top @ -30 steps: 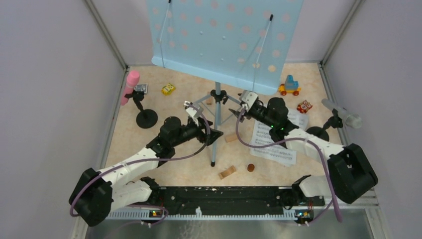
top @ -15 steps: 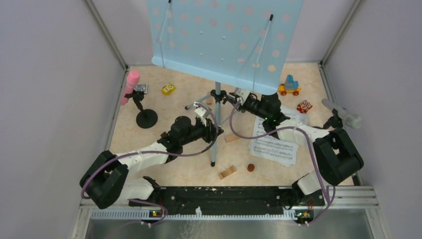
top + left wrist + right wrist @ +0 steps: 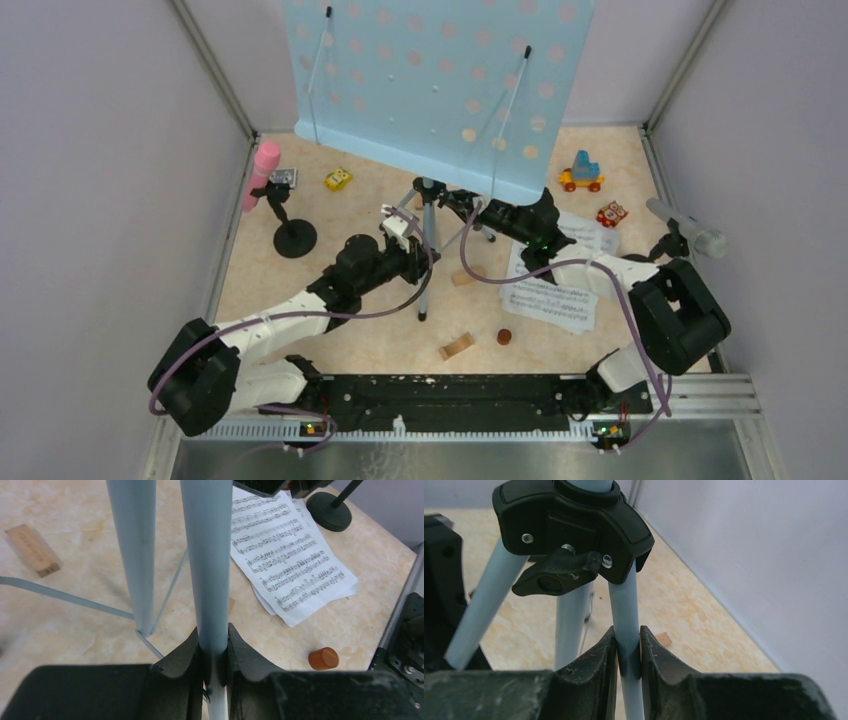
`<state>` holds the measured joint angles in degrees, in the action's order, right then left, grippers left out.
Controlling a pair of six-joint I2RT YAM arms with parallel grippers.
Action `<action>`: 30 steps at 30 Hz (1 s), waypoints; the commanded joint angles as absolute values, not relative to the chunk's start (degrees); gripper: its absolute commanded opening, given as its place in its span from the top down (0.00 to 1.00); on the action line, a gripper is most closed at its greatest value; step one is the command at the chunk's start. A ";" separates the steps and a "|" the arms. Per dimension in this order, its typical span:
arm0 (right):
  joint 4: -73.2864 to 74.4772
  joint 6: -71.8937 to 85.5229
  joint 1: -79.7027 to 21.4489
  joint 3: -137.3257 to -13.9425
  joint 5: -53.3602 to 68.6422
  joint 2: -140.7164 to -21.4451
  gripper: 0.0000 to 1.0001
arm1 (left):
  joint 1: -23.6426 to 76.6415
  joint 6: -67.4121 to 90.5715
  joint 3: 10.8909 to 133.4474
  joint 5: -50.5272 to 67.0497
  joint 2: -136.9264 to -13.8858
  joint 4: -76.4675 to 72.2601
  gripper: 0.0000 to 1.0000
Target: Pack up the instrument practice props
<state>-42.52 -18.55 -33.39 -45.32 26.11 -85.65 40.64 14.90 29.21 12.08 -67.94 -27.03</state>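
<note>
The pale blue perforated music rack [image 3: 440,80] stands at the back middle on its grey-blue tripod. My left gripper [image 3: 421,258] is shut on the front tripod leg [image 3: 206,555], its jaws pressed on both sides of the tube [image 3: 214,640]. My right gripper [image 3: 463,207] is shut on another leg [image 3: 623,605] just under the black hub [image 3: 574,515]. White sheet-music pages [image 3: 550,285] lie flat to the right. A pink microphone [image 3: 262,170] sits in a black holder [image 3: 295,238] at the left. A silver microphone [image 3: 690,228] sits in a holder [image 3: 640,268] at the right.
Toy vehicles lie near the back: yellow [image 3: 338,179], blue and orange [image 3: 582,172], red [image 3: 611,213]. Wooden blocks [image 3: 457,346] [image 3: 464,276] and a brown cylinder [image 3: 505,337] lie near the front leg. Grey walls close in both sides.
Both grippers reached in and closed on tripod legs. The rack has shifted slightly left and toward the front, and the front foot has moved slightly left and away.
</note>
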 commanded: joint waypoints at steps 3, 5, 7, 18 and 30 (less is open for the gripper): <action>-61.96 -4.21 -37.40 -43.83 22.75 -82.54 1.00 | 40.89 5.61 33.37 8.12 -63.35 -24.70 1.00; -65.14 -2.56 -38.58 -41.92 20.57 -82.30 1.00 | 40.91 5.38 34.18 6.22 -63.26 -23.35 1.00; -68.76 -0.66 -39.52 -39.88 18.66 -82.07 1.00 | 40.91 5.12 34.21 5.02 -63.13 -23.16 1.00; -82.73 9.23 -41.48 -34.33 13.30 -83.55 1.00 | 40.87 4.19 35.97 2.87 -63.55 -23.64 0.77; -73.34 1.58 -41.45 -30.21 11.21 -78.70 1.00 | 40.87 10.28 23.02 3.86 -61.25 -30.56 0.42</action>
<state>-70.28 1.89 -41.17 -30.68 12.73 -82.06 41.06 7.97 26.04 4.54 -61.19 -25.69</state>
